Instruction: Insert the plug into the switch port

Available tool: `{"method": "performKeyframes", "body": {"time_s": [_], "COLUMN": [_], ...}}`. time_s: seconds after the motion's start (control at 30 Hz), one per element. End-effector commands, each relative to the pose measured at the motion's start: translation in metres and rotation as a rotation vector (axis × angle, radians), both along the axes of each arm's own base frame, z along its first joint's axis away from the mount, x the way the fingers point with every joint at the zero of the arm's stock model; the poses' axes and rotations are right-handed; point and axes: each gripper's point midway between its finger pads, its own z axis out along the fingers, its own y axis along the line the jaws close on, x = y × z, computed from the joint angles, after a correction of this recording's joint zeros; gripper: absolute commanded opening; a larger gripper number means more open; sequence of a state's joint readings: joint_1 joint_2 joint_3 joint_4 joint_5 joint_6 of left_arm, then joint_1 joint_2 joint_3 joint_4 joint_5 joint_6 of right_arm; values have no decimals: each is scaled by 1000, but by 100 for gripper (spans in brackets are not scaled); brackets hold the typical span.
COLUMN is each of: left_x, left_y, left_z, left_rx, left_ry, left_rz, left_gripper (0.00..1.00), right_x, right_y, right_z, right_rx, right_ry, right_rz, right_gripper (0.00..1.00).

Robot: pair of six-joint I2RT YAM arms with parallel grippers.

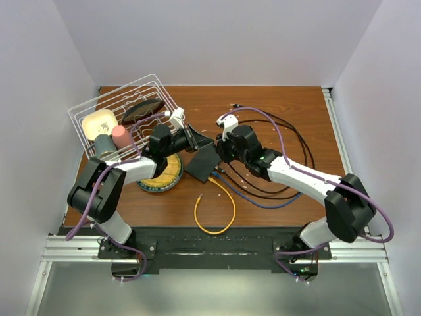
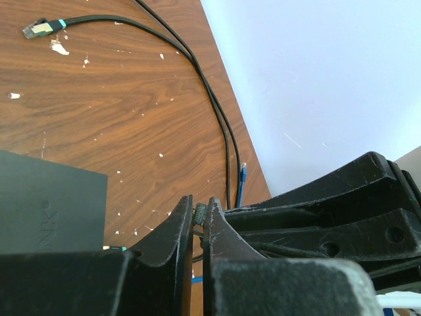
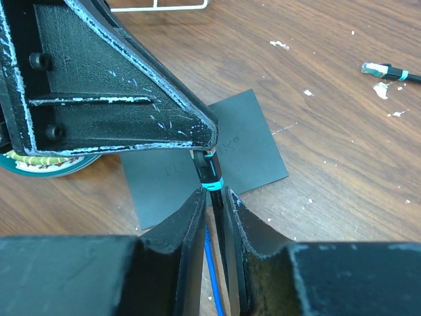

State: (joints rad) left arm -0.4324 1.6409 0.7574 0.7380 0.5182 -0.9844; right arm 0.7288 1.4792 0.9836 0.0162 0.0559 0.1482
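The switch (image 1: 202, 163) is a flat dark grey box on the wooden table; it also shows in the right wrist view (image 3: 253, 135) and the left wrist view (image 2: 39, 204). The plug (image 3: 209, 170) is black with a teal band, on a black cable. My left gripper (image 1: 204, 139) (image 2: 199, 209) is shut on the plug's tip (image 2: 199, 214), held above the switch. My right gripper (image 1: 220, 149) (image 3: 212, 195) is part open around the black cable (image 3: 217, 217) just behind the plug. The two grippers meet tip to tip. The switch's ports are hidden.
A second black cable ends in a teal-banded plug (image 2: 39, 27) (image 3: 381, 70) on the far table. A yellow cable (image 1: 220, 210) and a blue cable (image 1: 263, 199) lie near the switch. A wire rack (image 1: 125, 112), a pink cup (image 1: 122, 137) and a plate (image 1: 164, 178) are at left.
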Motion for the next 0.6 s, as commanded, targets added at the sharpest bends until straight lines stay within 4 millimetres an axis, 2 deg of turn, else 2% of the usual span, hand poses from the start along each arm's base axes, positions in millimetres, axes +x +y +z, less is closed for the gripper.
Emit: {"method": "performKeyframes", "body": {"time_s": [0.0,0.07,0.1,0.17,0.3,0.57], "left_x": [3,4,4,4,4,4], "left_y": [-6,-7,-6,-7,-6,-5], "left_z": [27,26,26,25,26,26], "left_rx": [-44,-45,-45,-46,-48,-54], "left_ry": [-77,-76,-76,-75,-76,-73], "left_rz": [-17,-20,-20,-21,-19,-11], "left_gripper": [0,0,0,0,0,0], "right_x": [7,7,7,6,6,4], "right_y": [11,11,11,11,11,12], "right_z": [22,23,23,23,19,11], "right_rx": [39,40,38,38,28,9], "right_ry": [-52,-53,-55,-55,-53,-41], "right_rz": [11,13,14,14,17,23], "right_gripper": [24,27,32,33,22,24]}}
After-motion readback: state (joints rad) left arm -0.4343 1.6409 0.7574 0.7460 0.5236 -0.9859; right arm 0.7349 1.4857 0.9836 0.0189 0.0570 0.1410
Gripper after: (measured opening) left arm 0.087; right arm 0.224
